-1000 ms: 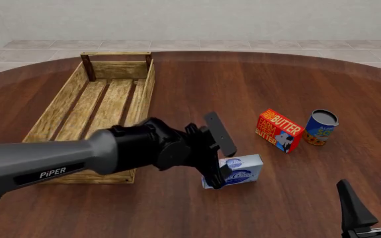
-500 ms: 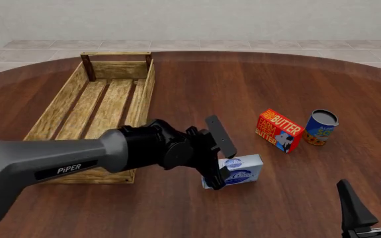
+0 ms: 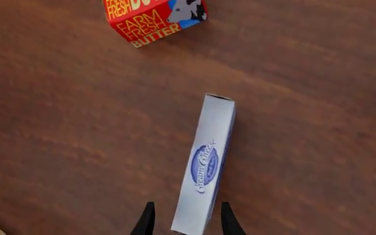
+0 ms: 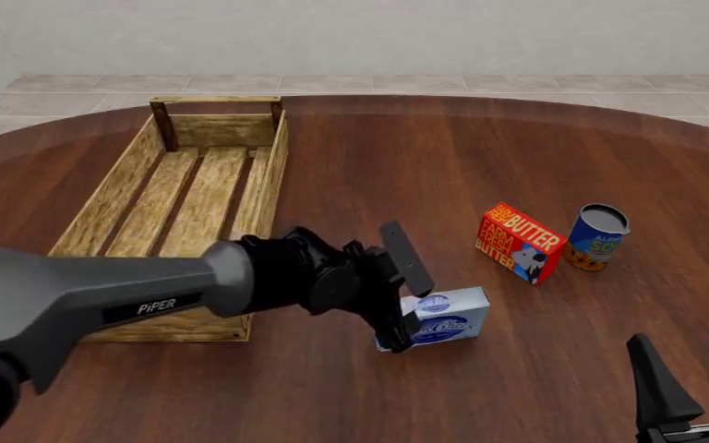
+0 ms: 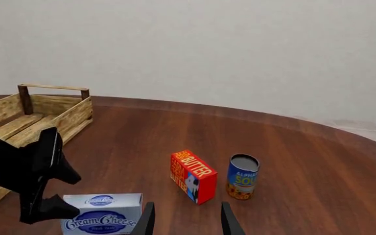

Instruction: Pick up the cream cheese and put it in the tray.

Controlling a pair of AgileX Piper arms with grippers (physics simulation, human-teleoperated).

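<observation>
The left gripper [image 4: 399, 293] was seen lower and further forward than half a second before, with more of the arm's grey link drawn into the front view. Its fingers [image 3: 146, 223] were spread open, one on each side of the near end of the cheese [image 4: 441, 317], and no contact could be made out in the left wrist view. The cheese [image 3: 204, 164] was found where it had been earlier: on edge on the desk [image 4: 453, 157], toward the near edge, just beside the tray's [image 4: 96, 208] near right corner and outside the tray. The tray was unchanged, lying along the left side of the desk with one end toward the far edge.

The butter [image 4: 519, 242] and the can [image 4: 597, 236] were placed as before, side by side and right of the cheese, nearer the right edge. The right gripper [image 4: 694, 377] was kept at the near right corner, its fingers [image 5: 146, 221] parted and nothing held between them. In the right wrist view the cheese [image 5: 103, 221], butter [image 5: 193, 176] and can [image 5: 242, 176] were shown ahead of it, well apart from it.
</observation>
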